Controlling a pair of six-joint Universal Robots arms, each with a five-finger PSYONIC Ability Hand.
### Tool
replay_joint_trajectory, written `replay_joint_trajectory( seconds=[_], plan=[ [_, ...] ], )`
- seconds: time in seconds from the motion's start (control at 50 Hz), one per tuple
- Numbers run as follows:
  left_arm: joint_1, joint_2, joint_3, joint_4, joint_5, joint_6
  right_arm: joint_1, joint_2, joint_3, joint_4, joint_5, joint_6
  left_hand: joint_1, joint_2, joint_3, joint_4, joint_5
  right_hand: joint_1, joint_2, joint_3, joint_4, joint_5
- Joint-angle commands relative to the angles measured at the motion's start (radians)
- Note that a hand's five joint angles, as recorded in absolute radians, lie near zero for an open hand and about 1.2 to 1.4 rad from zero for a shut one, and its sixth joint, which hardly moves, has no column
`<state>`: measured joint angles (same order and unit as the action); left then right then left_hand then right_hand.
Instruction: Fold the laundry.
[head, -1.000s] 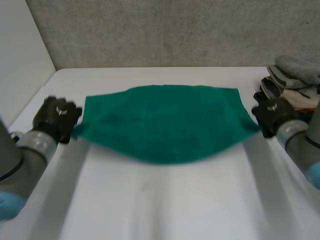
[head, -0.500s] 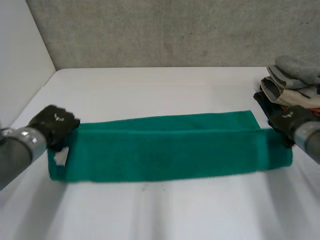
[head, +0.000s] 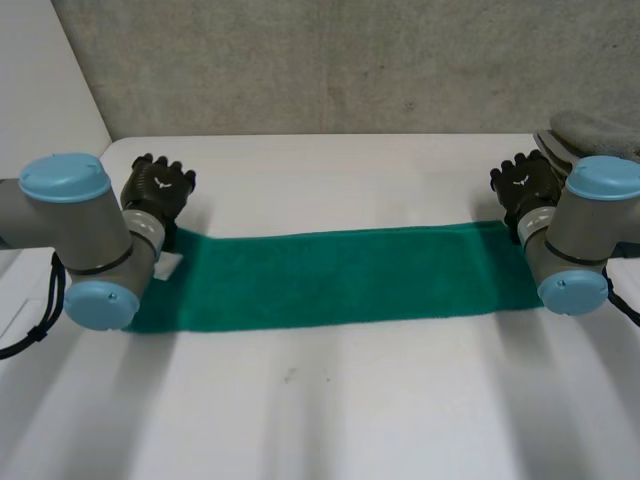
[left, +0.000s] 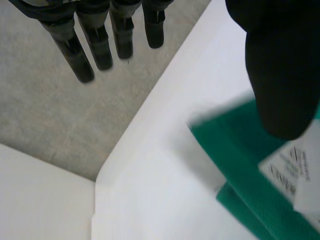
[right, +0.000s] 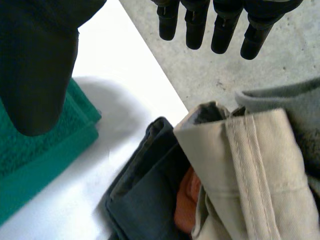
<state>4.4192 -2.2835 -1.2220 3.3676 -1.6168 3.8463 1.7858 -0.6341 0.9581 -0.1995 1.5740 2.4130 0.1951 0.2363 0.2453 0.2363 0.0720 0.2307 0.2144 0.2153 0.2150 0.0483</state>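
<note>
Half a second ago your robot's hands were down at the green towel's (head: 340, 278) ends. Now both are clear of it. The left hand (head: 158, 190) is by the left end and the right hand (head: 525, 185) by the right end, each with fingers straight and apart, holding nothing. The towel lies folded on the white table (head: 330, 410), a strip running left to right, beside the clothes pile (right: 240, 165).

Prob. a robot lab/test cell: bare white table (head: 330, 420), raw concrete wall (head: 330, 60) behind far edge, white panel (head: 40, 90) at left edge, left arm (head: 75, 230) & right arm (head: 565, 235) w/ blue caps, clothes pile (head: 595, 130) at right edge.
</note>
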Motion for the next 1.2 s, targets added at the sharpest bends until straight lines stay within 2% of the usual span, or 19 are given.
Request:
replay_joint_trajectory(
  seconds=[0.02,0.1,0.2,0.28,0.42,0.6,0.64,0.66,0.68,0.86,0.98,1.04,1.12,1.2],
  plan=[
    [-0.043,0.044,-0.065,0.015,-0.002,-0.01,0.011,-0.137,0.128,-0.009,-0.009,0.046,-0.021,-0.062,-0.071,-0.062,-0.072,-0.056,-0.04,-0.041,-0.04,-0.048],
    [-0.043,0.133,-0.152,0.013,0.001,-0.014,0.0,-0.239,0.253,0.005,-0.064,0.089,-0.021,-0.062,-0.071,-0.062,-0.072,-0.056,-0.04,-0.041,-0.04,-0.048],
    [-0.04,0.244,-0.27,0.018,0.012,-0.042,-0.031,-0.355,0.395,0.103,-0.17,0.127,-0.021,-0.062,-0.071,-0.062,-0.072,0.01,0.026,0.025,0.025,0.017],
    [-0.032,0.303,-0.335,0.026,0.015,-0.095,-0.097,-0.368,0.448,0.164,-0.201,0.15,-0.021,-0.062,-0.071,-0.062,-0.072,0.15,0.167,0.166,0.166,0.158],
    [-0.027,0.318,-0.372,0.026,0.052,-0.162,-0.126,-0.349,0.496,0.173,-0.212,0.149,-0.021,-0.062,-0.071,-0.062,-0.072,0.242,0.258,0.257,0.257,0.25],
    [-0.026,0.312,-0.376,0.026,0.06,-0.163,-0.126,-0.299,0.495,0.161,-0.209,0.144,-0.021,-0.062,-0.071,-0.062,-0.072,0.318,0.334,0.333,0.333,0.326],
    [-0.026,0.312,-0.378,0.026,0.06,-0.162,-0.128,-0.289,0.49,0.16,-0.206,0.144,-0.021,-0.062,-0.071,-0.062,-0.072,0.484,0.501,0.5,0.5,0.492],
    [-0.026,0.312,-0.379,0.026,0.06,-0.163,-0.128,-0.285,0.487,0.158,-0.203,0.144,-0.021,-0.062,-0.071,-0.062,-0.072,0.89,0.906,0.905,0.905,0.897],
    [-0.026,0.312,-0.381,0.026,0.06,-0.163,-0.131,-0.286,0.487,0.155,-0.196,0.144,-0.021,-0.062,-0.071,-0.062,-0.072,1.163,1.179,1.178,1.178,1.171],
    [-0.024,0.329,-0.386,0.024,0.06,-0.163,-0.242,-0.354,0.554,0.134,-0.173,0.135,-0.021,-0.062,-0.071,-0.062,-0.072,1.166,1.182,1.181,1.181,1.173],
    [-0.012,0.369,-0.419,0.026,0.063,-0.162,-0.4,-0.433,0.599,0.153,-0.152,-0.04,-0.021,-0.062,-0.071,-0.062,-0.072,1.166,1.182,1.181,1.181,1.173],
    [-0.006,0.394,-0.436,0.024,0.063,-0.163,-0.442,-0.44,0.59,0.152,-0.101,-0.155,-0.021,-0.062,-0.071,-0.062,-0.072,1.166,1.182,1.181,1.181,1.173],
    [0.009,0.424,-0.453,0.024,0.066,-0.163,-0.41,-0.482,0.573,0.144,-0.039,-0.189,-0.021,-0.062,-0.071,-0.062,-0.072,1.166,1.182,1.181,1.181,1.173],
    [0.016,0.45,-0.455,0.023,0.078,-0.165,-0.2,-0.562,0.542,0.106,-0.051,-0.109,-0.021,-0.062,-0.071,-0.062,-0.072,1.166,1.182,1.181,1.181,1.173]
  ],
)
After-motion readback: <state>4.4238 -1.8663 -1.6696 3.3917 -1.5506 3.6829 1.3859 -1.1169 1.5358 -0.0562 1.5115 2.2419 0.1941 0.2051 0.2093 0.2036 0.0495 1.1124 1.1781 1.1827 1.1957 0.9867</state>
